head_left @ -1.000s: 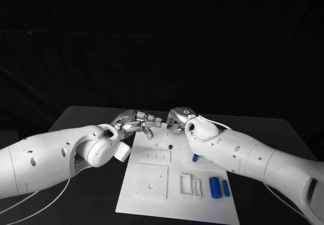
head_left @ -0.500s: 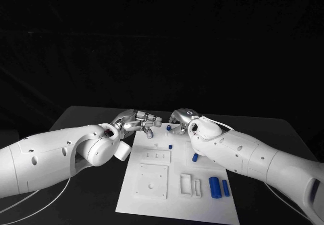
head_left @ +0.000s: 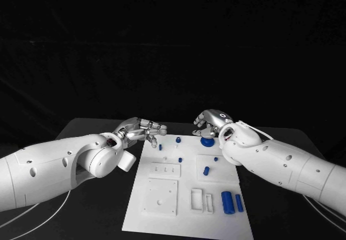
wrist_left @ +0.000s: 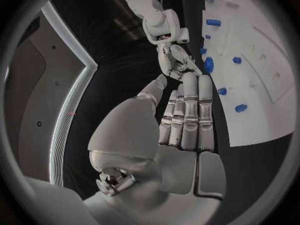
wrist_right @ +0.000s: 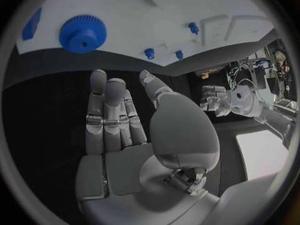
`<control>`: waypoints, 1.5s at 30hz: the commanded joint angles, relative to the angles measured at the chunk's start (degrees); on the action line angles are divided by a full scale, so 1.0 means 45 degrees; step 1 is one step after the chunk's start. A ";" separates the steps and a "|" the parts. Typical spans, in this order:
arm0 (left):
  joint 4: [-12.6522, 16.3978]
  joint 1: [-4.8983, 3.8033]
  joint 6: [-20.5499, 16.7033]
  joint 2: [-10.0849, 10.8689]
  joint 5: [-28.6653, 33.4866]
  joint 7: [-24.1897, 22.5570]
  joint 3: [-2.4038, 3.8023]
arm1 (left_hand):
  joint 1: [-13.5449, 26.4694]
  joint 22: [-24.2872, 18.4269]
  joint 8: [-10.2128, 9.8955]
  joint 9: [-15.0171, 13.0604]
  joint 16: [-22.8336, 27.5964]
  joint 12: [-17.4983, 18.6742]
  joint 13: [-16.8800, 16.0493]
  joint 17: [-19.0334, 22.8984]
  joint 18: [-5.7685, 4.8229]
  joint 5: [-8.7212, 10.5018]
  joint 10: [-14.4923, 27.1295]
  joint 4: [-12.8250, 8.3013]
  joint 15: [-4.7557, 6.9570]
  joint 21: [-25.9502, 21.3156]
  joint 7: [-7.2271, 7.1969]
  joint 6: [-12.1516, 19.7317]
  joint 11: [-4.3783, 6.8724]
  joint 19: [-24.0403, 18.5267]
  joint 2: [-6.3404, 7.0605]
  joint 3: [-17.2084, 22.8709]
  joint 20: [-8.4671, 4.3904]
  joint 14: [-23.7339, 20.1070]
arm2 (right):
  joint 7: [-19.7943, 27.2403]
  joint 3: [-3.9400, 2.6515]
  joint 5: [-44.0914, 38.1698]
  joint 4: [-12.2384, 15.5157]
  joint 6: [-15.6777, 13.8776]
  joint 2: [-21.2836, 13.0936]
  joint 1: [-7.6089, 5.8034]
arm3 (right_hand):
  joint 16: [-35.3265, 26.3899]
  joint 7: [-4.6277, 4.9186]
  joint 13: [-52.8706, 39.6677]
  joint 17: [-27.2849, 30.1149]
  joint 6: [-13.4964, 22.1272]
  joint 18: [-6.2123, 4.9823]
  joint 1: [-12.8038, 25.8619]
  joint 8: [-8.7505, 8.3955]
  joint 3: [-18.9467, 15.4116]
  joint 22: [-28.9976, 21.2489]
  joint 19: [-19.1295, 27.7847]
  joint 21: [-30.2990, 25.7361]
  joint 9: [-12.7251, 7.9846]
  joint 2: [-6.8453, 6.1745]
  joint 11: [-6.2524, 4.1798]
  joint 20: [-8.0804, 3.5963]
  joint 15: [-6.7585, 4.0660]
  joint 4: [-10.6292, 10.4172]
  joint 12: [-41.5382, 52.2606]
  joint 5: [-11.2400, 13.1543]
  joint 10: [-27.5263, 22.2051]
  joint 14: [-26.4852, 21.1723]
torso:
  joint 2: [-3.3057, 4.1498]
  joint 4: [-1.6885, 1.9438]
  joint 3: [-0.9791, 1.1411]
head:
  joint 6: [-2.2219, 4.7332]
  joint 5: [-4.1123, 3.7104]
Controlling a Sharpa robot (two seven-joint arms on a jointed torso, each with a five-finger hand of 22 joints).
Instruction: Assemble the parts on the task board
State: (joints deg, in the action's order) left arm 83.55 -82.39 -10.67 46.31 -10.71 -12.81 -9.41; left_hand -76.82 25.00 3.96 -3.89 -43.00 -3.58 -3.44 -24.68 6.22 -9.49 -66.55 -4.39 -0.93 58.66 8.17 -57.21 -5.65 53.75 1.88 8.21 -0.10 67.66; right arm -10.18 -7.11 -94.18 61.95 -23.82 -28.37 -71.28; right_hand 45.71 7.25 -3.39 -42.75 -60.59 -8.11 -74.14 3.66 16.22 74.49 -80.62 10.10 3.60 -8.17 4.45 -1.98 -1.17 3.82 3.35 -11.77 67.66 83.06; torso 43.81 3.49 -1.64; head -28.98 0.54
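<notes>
The task board (head_left: 189,200) lies flat in the middle of the black bench (head_left: 86,127), its far edge between the 2 hands. The left hand (head_left: 144,131) hangs over the board's far corner at about 10 o'clock from the board's middle; its fingers (wrist_left: 189,110) lie straight and side by side in the wrist view, with nothing in them. The right hand (head_left: 210,123) sits at about 1 o'clock, just behind the board's far edge — its fingers (wrist_right: 106,112) are close together and bent, palm bare, holding nothing.

A blue gear (head_left: 207,142) rests on the board just in front of the right hand, apart from its fingers. Near it stand 2 small blue pegs (head_left: 176,139), close to the left hand's fingertips. A short blue piece (head_left: 206,171) lies toward the board's middle, and 2 blue cylinders (head_left: 228,201) lie side by side at about 4 o'clock, beside 2 white upright frames (head_left: 202,199).
</notes>
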 commanded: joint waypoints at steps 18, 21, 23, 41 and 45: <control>-0.0144 -0.0022 0.0060 -0.0020 -0.0020 -0.0116 0.0005 | 0.0043 -0.0044 -0.0014 0.0002 0.0078 -0.0026 -0.0017 -0.0018 0.0137 -0.0035 0.0069 -0.0036 -0.0024 0.0088 0.0025 0.0047 0.0002 -0.0094 -0.0058 0.0034 -0.0003 -0.0030 | 0.0302 -0.0843 0.0781 -0.0034 0.2710 -0.1174 -0.0031 | 0.0756 -0.0442 -0.8770 -0.1272 -0.0686 0.1066 0.0382 -0.0015 -0.0428 0.0691 -0.0177 0.2517 0.0067 0.0422 -0.1266 -0.0944 -0.0885 0.1351 0.6785 -0.1225 0.0900 -0.0039 | -0.0230 -0.0348 0.0143 | -0.0050 0.0039; -0.0167 -0.0020 0.0094 -0.0051 -0.0020 -0.0107 0.0004 | 0.0043 -0.0044 -0.0014 0.0002 0.0078 -0.0026 -0.0017 -0.0018 0.0137 -0.0035 0.0069 -0.0036 -0.0024 0.0088 0.0025 0.0047 0.0002 -0.0094 -0.0058 0.0034 -0.0003 -0.0030 | 0.0366 -0.0847 0.0807 -0.0317 0.3038 -0.1023 -0.0032 | 0.0887 -0.0450 -1.0060 -0.1416 -0.0714 0.1078 0.0431 -0.0020 -0.0527 0.0734 -0.0146 0.2884 0.0059 0.0525 -0.1262 -0.0941 -0.0874 0.1500 0.7716 -0.1196 0.0658 -0.0078 | -0.0225 -0.0323 0.0121 | -0.0049 -0.0009; -0.0181 -0.0019 0.0112 -0.0074 -0.0020 -0.0101 0.0004 | 0.0043 -0.0044 -0.0014 0.0002 0.0078 -0.0026 -0.0017 -0.0018 0.0137 -0.0035 0.0069 -0.0036 -0.0024 0.0088 0.0025 0.0047 0.0002 -0.0094 -0.0058 0.0034 -0.0003 -0.0030 | 0.0389 -0.0848 0.0812 -0.0468 0.3158 -0.0925 -0.0032 | 0.0874 -0.0444 -1.0114 -0.1421 -0.0676 0.1067 0.0429 -0.0015 -0.0553 0.0721 -0.0115 0.2866 0.0065 0.0543 -0.1253 -0.0931 -0.0866 0.1531 0.7652 -0.1198 0.0655 -0.0087 | -0.0214 -0.0305 0.0118 | -0.0055 -0.0029; -0.0362 -0.0008 0.0336 -0.0332 -0.0036 -0.0061 0.0002 | 0.0048 -0.0079 -0.0014 0.0002 0.0081 -0.0025 -0.0017 -0.0027 0.0136 -0.0048 0.0088 -0.0070 -0.0029 0.0132 0.0029 0.0059 -0.0004 -0.0127 -0.0065 0.0095 0.0002 -0.0060 | 0.0348 -0.0824 0.0367 -0.1570 0.4734 -0.0001 -0.0010 | 0.3251 -0.0409 -1.4627 -0.4056 0.3937 0.1160 -0.0098 -0.0140 -0.2302 0.1153 -0.0138 0.6380 -0.0126 0.0353 -0.1371 -0.0968 -0.0942 0.0171 1.1954 -0.1309 0.1811 0.0052 | -0.0094 -0.0172 0.0155 | 0.0040 -0.0066; -0.0383 -0.0008 0.0361 -0.0364 -0.0043 -0.0057 0.0002 | 0.0048 -0.0079 -0.0014 0.0002 0.0081 -0.0025 -0.0017 -0.0027 0.0136 -0.0048 0.0088 -0.0070 -0.0029 0.0132 0.0029 0.0059 -0.0004 -0.0127 -0.0065 0.0095 0.0002 -0.0060 | 0.0336 -0.0821 0.0455 -0.1739 0.5011 0.0060 -0.0009 | 0.3226 -0.0345 -1.4643 -0.4076 0.4099 0.1143 -0.0112 -0.0148 -0.2331 0.1150 -0.0109 0.6420 -0.0134 0.0313 -0.1319 -0.0925 -0.0880 0.0070 1.1887 -0.1458 0.1798 0.0062 | -0.0090 -0.0179 0.0156 | 0.0010 -0.0070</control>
State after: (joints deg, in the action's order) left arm 81.80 -82.38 -10.13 44.84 -10.74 -12.72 -9.46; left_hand -76.82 24.69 3.96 -3.89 -43.00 -3.58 -3.45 -24.72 5.74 -9.49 -66.55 -4.51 -0.93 58.95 8.17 -57.21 -5.64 53.75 1.88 8.34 -0.10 67.67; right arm -9.10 -10.81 -92.17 54.36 -5.09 -28.19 -71.34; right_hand 60.45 5.80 -69.22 -61.03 -42.55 -3.48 -74.16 3.36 5.78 74.93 -81.33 38.63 3.08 -6.72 -1.64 -6.31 -5.16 4.39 57.12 -18.20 75.56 83.31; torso 43.36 2.70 -0.97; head -28.81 0.19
